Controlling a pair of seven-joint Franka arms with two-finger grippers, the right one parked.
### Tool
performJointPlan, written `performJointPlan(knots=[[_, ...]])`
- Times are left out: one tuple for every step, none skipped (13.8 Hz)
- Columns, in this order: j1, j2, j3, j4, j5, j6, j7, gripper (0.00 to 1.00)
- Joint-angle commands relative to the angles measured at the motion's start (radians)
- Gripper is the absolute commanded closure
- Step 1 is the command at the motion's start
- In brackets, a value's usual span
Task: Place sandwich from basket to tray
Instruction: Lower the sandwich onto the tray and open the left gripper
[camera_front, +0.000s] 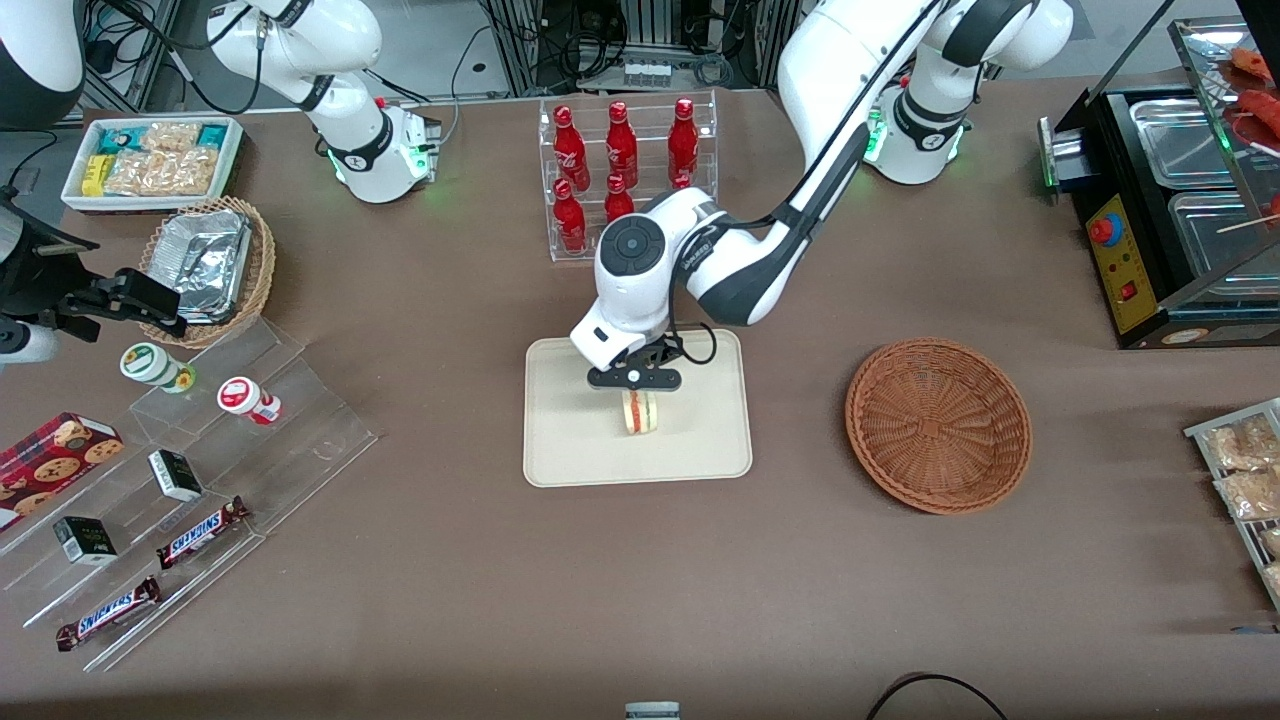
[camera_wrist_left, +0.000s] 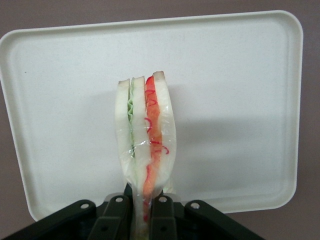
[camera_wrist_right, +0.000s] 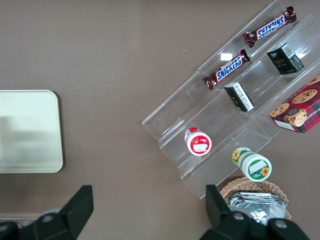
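My left gripper (camera_front: 637, 381) hangs over the middle of the cream-beige tray (camera_front: 570, 450), shut on the sandwich (camera_front: 640, 411). The wrapped wedge of pale bread with red-orange and green filling hangs down from the black fingers (camera_wrist_left: 114, 215), its lower end close to or touching the tray. In the left wrist view the sandwich (camera_wrist_left: 145, 145) stands edge-on between the jaws over the tray (camera_wrist_left: 240, 100). The reddish-brown wicker basket (camera_front: 938, 424) sits empty on the table, beside the tray toward the working arm's end.
A clear rack of red bottles (camera_front: 625, 170) stands farther from the front camera than the tray. Clear stepped shelves (camera_front: 200, 480) with snack bars, boxes and cups, a tan basket with foil containers (camera_front: 208, 265) and a white snack bin (camera_front: 150, 160) lie toward the parked arm's end. A black warmer (camera_front: 1170, 210) stands at the working arm's end.
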Motion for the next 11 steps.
performJointPlan(knots=[[-0.011, 0.038, 0.007, 0.033, 0.002, 0.021, 0.017, 0.85], [-0.014, 0.046, 0.007, 0.033, 0.003, 0.022, 0.017, 0.85], [-0.016, 0.056, 0.007, 0.033, 0.003, 0.022, 0.017, 0.84], [-0.017, 0.063, 0.007, 0.033, 0.003, 0.024, 0.017, 0.84], [-0.017, 0.066, 0.007, 0.033, 0.003, 0.024, 0.017, 0.84], [-0.019, 0.073, 0.007, 0.033, 0.003, 0.025, 0.017, 0.84], [-0.019, 0.076, 0.007, 0.034, 0.003, 0.027, 0.017, 0.83], [-0.019, 0.078, 0.007, 0.036, 0.003, 0.033, 0.016, 0.82], [-0.022, 0.075, 0.007, 0.036, 0.003, 0.036, 0.017, 0.81], [-0.025, 0.077, 0.007, 0.036, 0.003, 0.038, 0.016, 0.79], [-0.025, 0.084, 0.007, 0.036, 0.003, 0.054, 0.016, 0.78]])
